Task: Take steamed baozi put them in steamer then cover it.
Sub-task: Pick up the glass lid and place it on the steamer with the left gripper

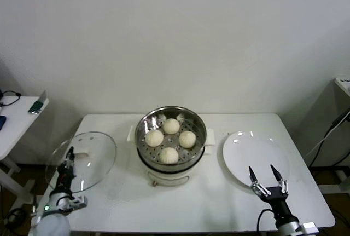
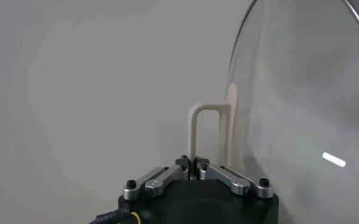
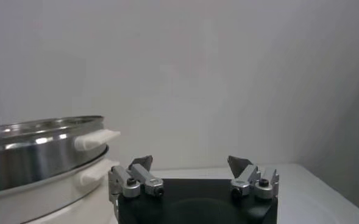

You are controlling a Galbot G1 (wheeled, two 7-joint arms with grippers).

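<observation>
A white table [image 1: 180, 203] carries everything; at its middle stands the steamer [image 1: 171, 143], a shiny steel pot on a cream-white base, uncovered, with all four steamed baozi [image 1: 170, 139] sitting on its perforated tray, close together in a diamond; in the right wrist view the pot's rim and side handle show just beside that arm's own gripper. To the robot's left, the cover [image 1: 85, 159] is tilted at the table's left edge, its glass disc reaching out past the edge, well apart from the steamer. To the right of the steamer lies a flat white plate [image 1: 257, 156], bare. Smallest come the tools: the left gripper [image 1: 69, 162] is clamped tight on the cover's cream-white handle [image 2: 206, 131], the fingertips [image 2: 185, 163] meeting around the handle's thin loop in the left wrist view, the glass standing on edge just beside them; the right gripper [image 1: 268, 177] hangs over the near rim of the plate with its jaws spread wide, holding nothing.
</observation>
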